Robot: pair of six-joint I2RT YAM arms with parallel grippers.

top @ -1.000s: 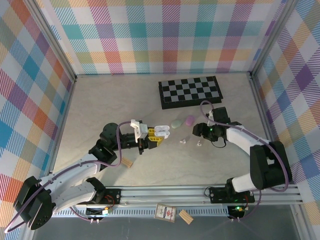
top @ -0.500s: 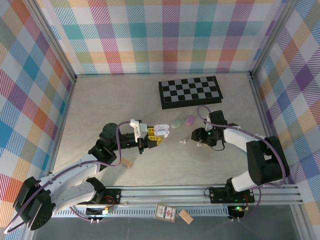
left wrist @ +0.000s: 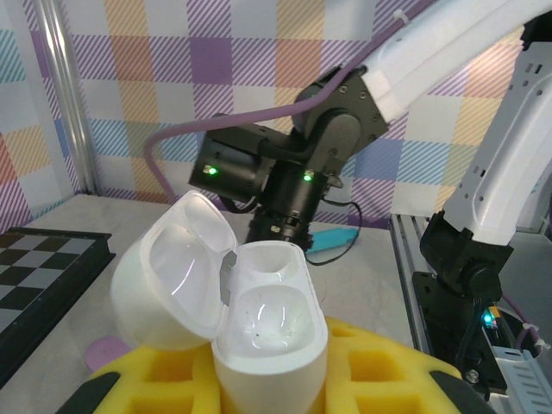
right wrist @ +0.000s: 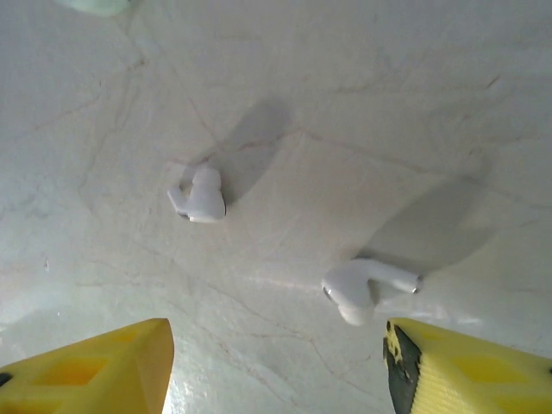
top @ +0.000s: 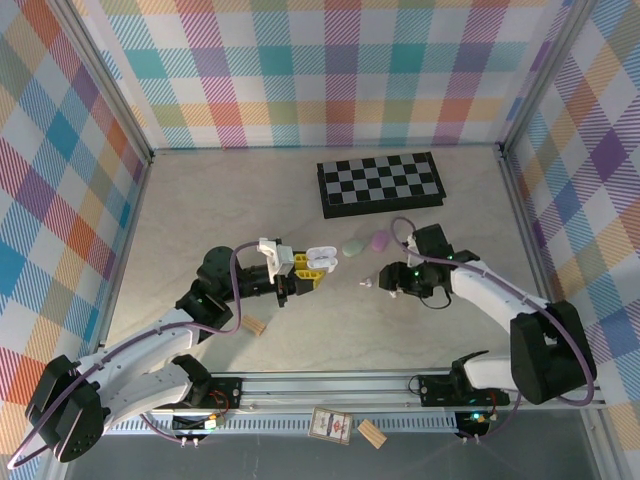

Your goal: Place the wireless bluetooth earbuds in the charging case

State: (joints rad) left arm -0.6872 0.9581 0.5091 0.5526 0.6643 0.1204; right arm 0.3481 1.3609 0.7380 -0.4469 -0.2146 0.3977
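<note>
Left jaws are clamped tight on the white case (left wrist: 267, 332), its lid (left wrist: 172, 276) flipped open, about 9 o'clock from the buds (top: 366, 283). Right jaws hang over the desk (right wrist: 388, 103), spread open and gripping nothing. Both white buds lie loose below, one bud (right wrist: 200, 194) at 10 o'clock of the other bud (right wrist: 366, 289).

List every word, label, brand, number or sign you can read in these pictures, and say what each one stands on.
No text here can be read.
The small card by the near rail: printed, but too small to read.
The white charging case: no marking visible.
The chessboard: plain squares, no letters or numbers visible.
</note>
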